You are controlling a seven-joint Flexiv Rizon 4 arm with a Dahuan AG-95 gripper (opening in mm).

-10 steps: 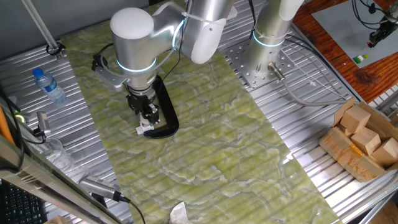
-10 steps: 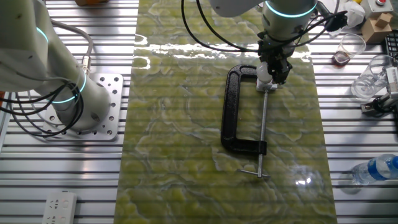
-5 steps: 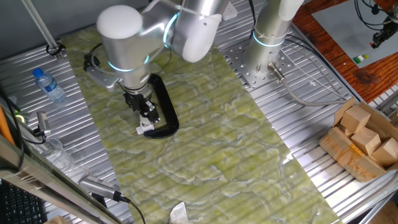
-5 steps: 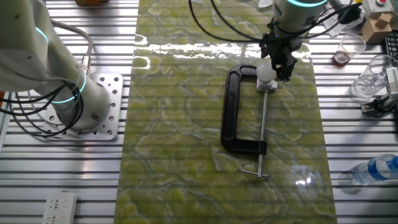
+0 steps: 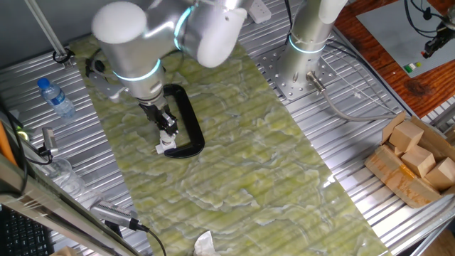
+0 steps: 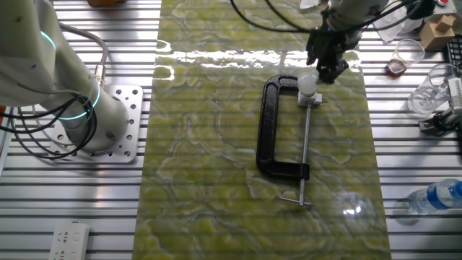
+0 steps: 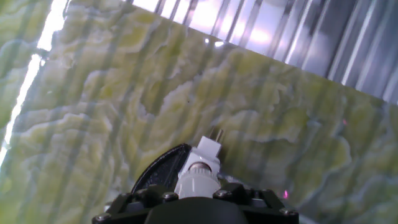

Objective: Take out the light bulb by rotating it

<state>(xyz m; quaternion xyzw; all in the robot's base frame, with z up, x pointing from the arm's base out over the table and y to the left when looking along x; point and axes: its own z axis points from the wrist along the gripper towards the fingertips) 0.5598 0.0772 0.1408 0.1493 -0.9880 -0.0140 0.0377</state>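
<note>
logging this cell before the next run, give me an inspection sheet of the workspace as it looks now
surface: green marbled mat over a ribbed metal table.
job's things: light bulb in white socket, held in black C-clamp.
clutter: water bottle, cardboard box of wooden blocks, glass cup.
claw: beside the bulb; about half open.
cables: black cables loop off the arm.
surroundings: second arm base.

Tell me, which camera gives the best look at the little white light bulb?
The other fixed view: the light bulb shows round and unobstructed. The hand view cuts it off at the frame's bottom edge; one fixed view mostly hides it under the end effector.
</note>
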